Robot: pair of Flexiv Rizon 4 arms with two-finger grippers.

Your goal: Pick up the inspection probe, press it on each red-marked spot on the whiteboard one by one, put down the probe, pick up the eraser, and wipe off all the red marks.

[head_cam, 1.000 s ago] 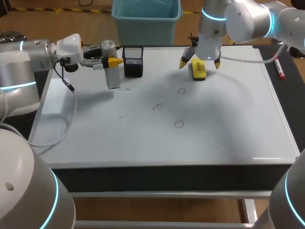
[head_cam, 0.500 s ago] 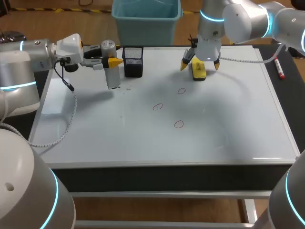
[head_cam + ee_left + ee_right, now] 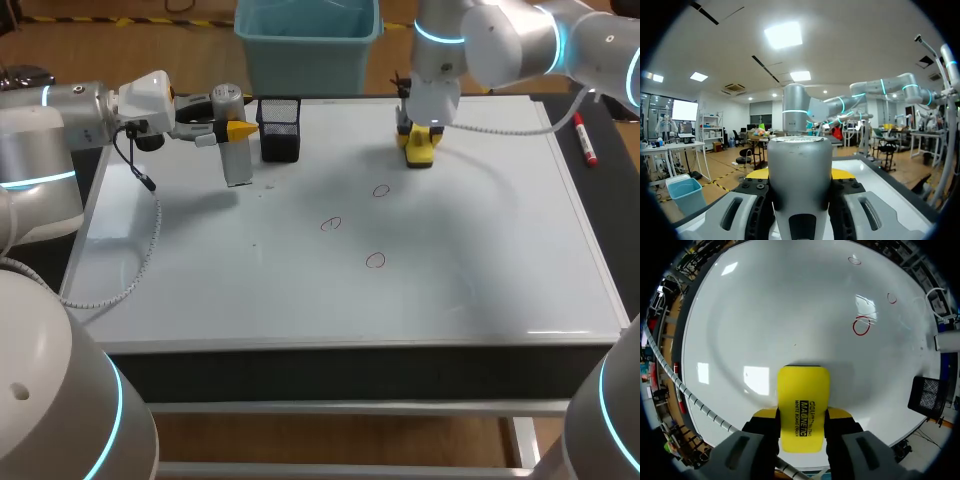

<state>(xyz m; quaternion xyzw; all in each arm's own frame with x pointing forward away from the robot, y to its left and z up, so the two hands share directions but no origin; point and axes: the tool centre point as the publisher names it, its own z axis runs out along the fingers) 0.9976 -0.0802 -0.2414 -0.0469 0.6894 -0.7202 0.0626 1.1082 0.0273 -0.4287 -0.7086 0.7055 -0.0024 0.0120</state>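
The right gripper (image 3: 802,413) is closed on the flat yellow eraser (image 3: 804,390), which sits at the far side of the big whiteboard (image 3: 480,260). The left gripper (image 3: 800,175) holds the tall silver probe (image 3: 237,165) beside the black mesh basket (image 3: 279,130). Keep the eraser flat and press softly - then rub over each small red circle (image 3: 380,191), nearest one first.

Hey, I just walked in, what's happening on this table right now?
The left gripper holds the inspection probe upright over the far left of the whiteboard, beside a black mesh basket. The right gripper is shut on the yellow eraser, which lies near the board's far edge. Three red marks are on the board, not yet wiped.
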